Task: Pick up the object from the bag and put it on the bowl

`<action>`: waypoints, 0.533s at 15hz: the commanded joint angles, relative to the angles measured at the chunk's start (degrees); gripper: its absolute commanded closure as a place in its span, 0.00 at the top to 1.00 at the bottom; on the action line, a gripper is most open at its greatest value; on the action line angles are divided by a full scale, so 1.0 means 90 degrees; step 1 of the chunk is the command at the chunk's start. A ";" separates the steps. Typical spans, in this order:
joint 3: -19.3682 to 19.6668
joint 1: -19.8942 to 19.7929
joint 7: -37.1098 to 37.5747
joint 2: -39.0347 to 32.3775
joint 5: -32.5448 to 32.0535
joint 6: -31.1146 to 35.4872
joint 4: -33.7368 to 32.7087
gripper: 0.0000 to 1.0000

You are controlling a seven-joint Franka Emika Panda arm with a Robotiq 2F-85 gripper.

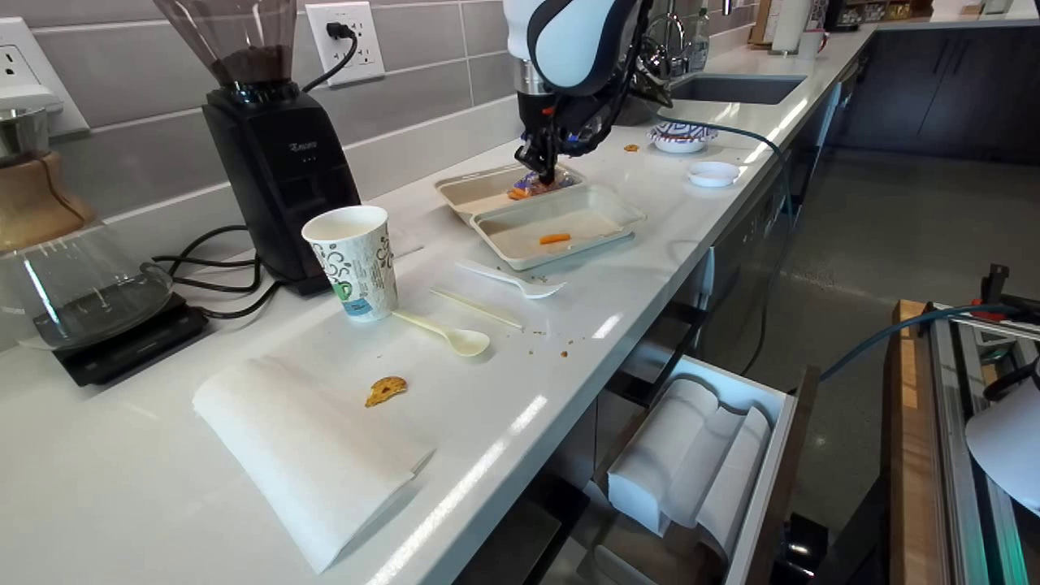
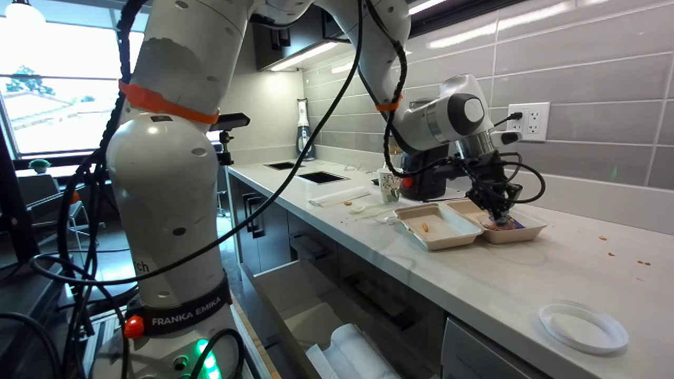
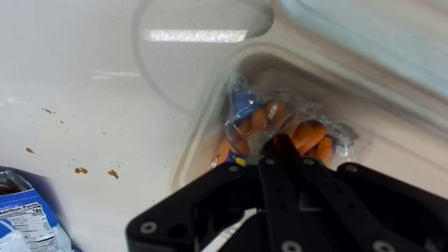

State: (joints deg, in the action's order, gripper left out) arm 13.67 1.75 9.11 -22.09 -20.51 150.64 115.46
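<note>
A clear plastic bag of orange carrots (image 1: 528,187) lies in one tray of a beige hinged container (image 1: 455,188); the bag also shows in an exterior view (image 2: 508,225) and the wrist view (image 3: 257,117). The container's other tray (image 1: 597,215) holds a single carrot (image 1: 555,238), also seen in an exterior view (image 2: 425,227). My gripper (image 3: 281,140) points down with its tips in the bag, its fingers drawn together. Whether a carrot is between the tips is hidden. A patterned blue and white bowl (image 1: 682,138) stands farther along the counter.
A white lid (image 1: 713,173) lies near the counter edge. A blue snack bag (image 3: 31,217) is beside the container. A fork (image 1: 512,280), spoon (image 1: 455,337) and paper cup (image 1: 353,260) are nearby. The grinder (image 1: 280,162) stands by the wall. A drawer (image 1: 788,479) is open below.
</note>
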 commanded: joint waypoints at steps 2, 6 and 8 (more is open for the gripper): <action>-0.0084 -0.0089 0.0146 0.0013 0.0103 -0.0127 0.0003 0.11; -0.0155 -0.0012 0.0301 -0.0161 0.0163 -0.0190 -0.0182 0.08; -0.0214 0.0012 0.0368 -0.0192 0.0193 -0.0198 -0.0199 0.06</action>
State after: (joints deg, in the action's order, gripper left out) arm 12.82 1.59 10.93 -22.40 -20.18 150.64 115.37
